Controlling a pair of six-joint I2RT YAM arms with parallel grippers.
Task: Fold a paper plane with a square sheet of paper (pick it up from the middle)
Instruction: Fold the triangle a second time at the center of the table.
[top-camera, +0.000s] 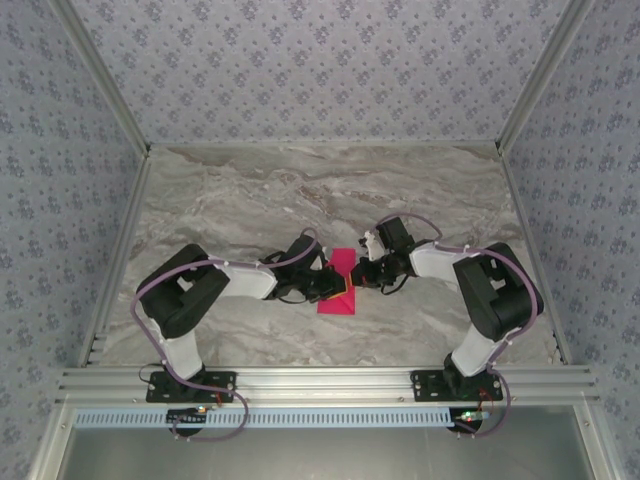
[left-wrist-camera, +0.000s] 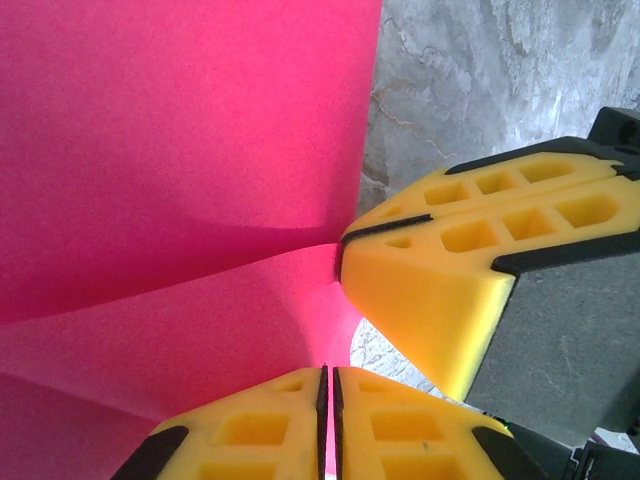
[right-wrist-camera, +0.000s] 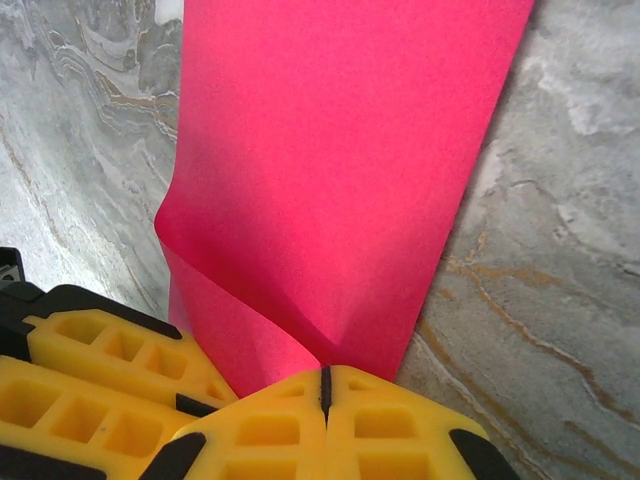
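Thin magenta-pink square sheet of paper (top-camera: 333, 303) was clamped mid-sheet by right tool only; lifting probably needed slow, matched motion.

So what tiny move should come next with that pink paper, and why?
Probably lift both together slightly: the left tool is part open and the right tool is shut on the thin magenta-pink sheet of paper near its middle, side by side, and it buckles there.
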